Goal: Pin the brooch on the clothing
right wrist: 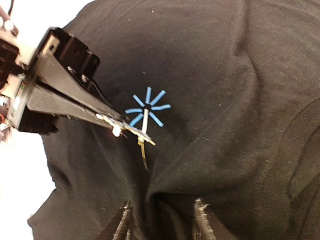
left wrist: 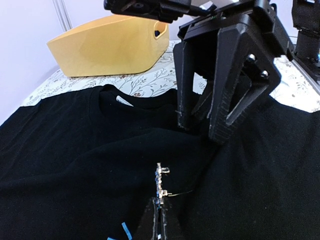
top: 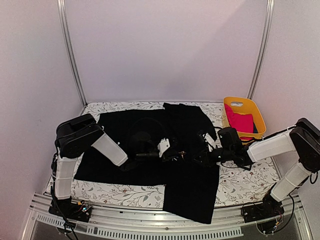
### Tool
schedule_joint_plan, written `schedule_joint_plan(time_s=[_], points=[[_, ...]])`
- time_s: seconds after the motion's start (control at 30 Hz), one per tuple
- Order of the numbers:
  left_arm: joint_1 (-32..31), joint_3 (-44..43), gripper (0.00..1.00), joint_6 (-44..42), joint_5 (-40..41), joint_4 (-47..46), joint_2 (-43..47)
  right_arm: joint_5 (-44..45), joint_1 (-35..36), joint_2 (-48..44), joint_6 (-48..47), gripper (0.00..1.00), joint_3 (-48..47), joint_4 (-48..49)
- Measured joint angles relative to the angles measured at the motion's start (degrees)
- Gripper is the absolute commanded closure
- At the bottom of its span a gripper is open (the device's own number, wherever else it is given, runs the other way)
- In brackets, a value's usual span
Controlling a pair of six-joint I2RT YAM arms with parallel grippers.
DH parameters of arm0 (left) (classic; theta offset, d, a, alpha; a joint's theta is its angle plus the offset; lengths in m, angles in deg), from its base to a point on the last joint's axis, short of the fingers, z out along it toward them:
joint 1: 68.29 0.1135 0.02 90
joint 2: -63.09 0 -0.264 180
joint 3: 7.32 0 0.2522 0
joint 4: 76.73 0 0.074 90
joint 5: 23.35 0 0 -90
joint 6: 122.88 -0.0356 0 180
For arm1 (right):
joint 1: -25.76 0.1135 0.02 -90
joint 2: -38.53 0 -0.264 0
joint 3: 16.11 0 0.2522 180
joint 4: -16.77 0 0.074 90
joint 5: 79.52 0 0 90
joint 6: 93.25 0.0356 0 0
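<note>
Brooch [right wrist: 132,132] is pinched tight in the left gripper [left wrist: 159,220], mid-frame just under the blue asterisk [right wrist: 148,108] on the shirt [right wrist: 240,100]. With the right gripper [right wrist: 162,220] jaws apart, nothing holds the fabric, so I reckon it slides and the pin skids off.

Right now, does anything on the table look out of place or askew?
The black shirt lies crooked and rumpled: one end hangs over the table's near edge, and a fold bunches by the right gripper.
</note>
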Motion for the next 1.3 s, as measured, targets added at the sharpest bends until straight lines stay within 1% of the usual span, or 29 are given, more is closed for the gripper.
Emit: schedule_joint_plan(time_s=[0.17, 0.27, 0.4, 0.53, 0.67, 0.77, 0.87, 1.07, 1.2, 1.3], points=[[0.02, 0.42, 1.00, 0.07, 0.20, 0.04, 0.02, 1.01, -0.20, -1.44, -2.99, 0.57, -0.02, -1.68], [0.07, 0.46, 1.00, 0.44, 0.11, 0.31, 0.02, 0.48, -0.28, -3.17, -5.84, 0.55, 0.33, -0.63], [0.35, 0.46, 1.00, 1.57, -0.39, 0.39, 0.02, -2.19, -0.31, -4.61, -11.76, 0.54, 5.25, 6.54], [1.09, 0.55, 1.00, 3.17, -1.51, 0.37, 0.04, -5.57, -0.31, -4.52, -20.37, 0.54, 11.78, 15.17], [2.49, 0.55, 1.00, 4.42, -3.02, 0.59, 0.57, -9.20, -0.31, -1.11, -27.87, 0.53, 11.82, 20.83], [2.93, 0.55, 1.00, 4.46, -3.56, 0.94, 1.62, -10.95, -0.31, 2.73, -31.98, 0.52, 10.40, 23.08], [2.93, 0.55, 1.00, 4.63, -4.02, 1.55, 2.93, -11.41, -0.31, 4.70, -35.36, 0.52, 9.53, 23.50], [2.73, 0.48, 1.00, 4.59, -4.07, 3.56, 6.58, -10.95, -0.31, 5.31, -40.44, 0.54, 5.84, 21.81], [2.73, 0.24, 1.00, 4.79, -4.11, 5.11, 6.64, -10.43, -0.31, 7.56, -43.30, 0.54, 3.80, 20.31], [2.73, 0.22, 1.00, 5.38, -4.13, 6.08, 6.67, -9.88, -0.31, 9.18, -44.78, 0.57, 3.76, 18.80]])
